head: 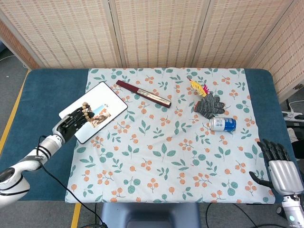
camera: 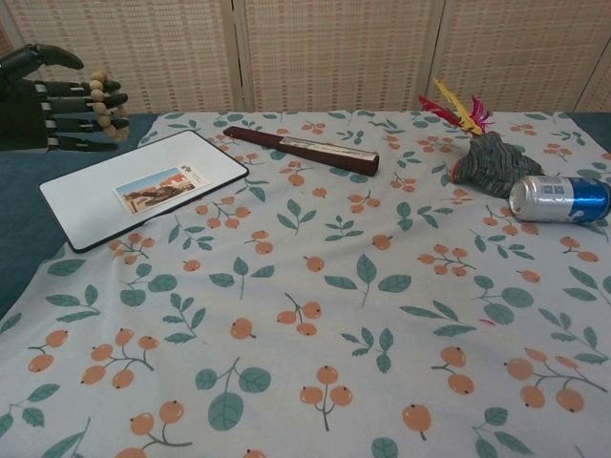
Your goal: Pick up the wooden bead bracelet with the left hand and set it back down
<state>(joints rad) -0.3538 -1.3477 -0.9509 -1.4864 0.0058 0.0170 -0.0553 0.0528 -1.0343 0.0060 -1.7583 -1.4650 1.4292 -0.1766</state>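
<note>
One wooden bead bracelet (camera: 107, 103) is hanging looped over the outstretched fingers of the left hand (camera: 52, 100), raised above the far left edge of the single white tablet (head: 93, 111). The right hand (head: 281, 167) is idling spread and empty off the table's near right corner. One can (head: 223, 124), one glove (head: 209, 104) are lying close together, one folded fan (head: 143, 92) well apart from them.
</note>
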